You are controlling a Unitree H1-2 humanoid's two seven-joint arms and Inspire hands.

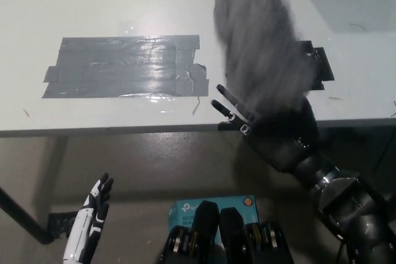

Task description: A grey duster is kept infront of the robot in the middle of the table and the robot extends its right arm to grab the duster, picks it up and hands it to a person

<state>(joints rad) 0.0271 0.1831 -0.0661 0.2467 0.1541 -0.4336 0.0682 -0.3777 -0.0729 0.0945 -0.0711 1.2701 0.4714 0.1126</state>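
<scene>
The grey duster (260,47) is up off the tabletop (111,4), held by its handle from beyond the top edge of the picture, over the right part of the white surface. Its fluffy head stands upright and blurred, rising from the hand to the top edge of the picture, where its handle end is cut off. The right hand is open at the duster's lower end, with the palm under the fluff and a couple of fingertips (226,106) sticking out to the left of it, just above the tabletop's near edge. The black right arm (346,208) runs down from that hand to the bottom right corner. Behind the duster, a small patch of black tape (320,66) shows on the tabletop, partly hidden by the fluff. To the left, well apart from the duster, a wide patch of shiny grey tape (124,66) lies flat on the tabletop. The white left hand (93,221) rests low at the lower left, below the tabletop's edge and over the floor (154,159), holding nothing, its fingers straight and lying close together.
</scene>
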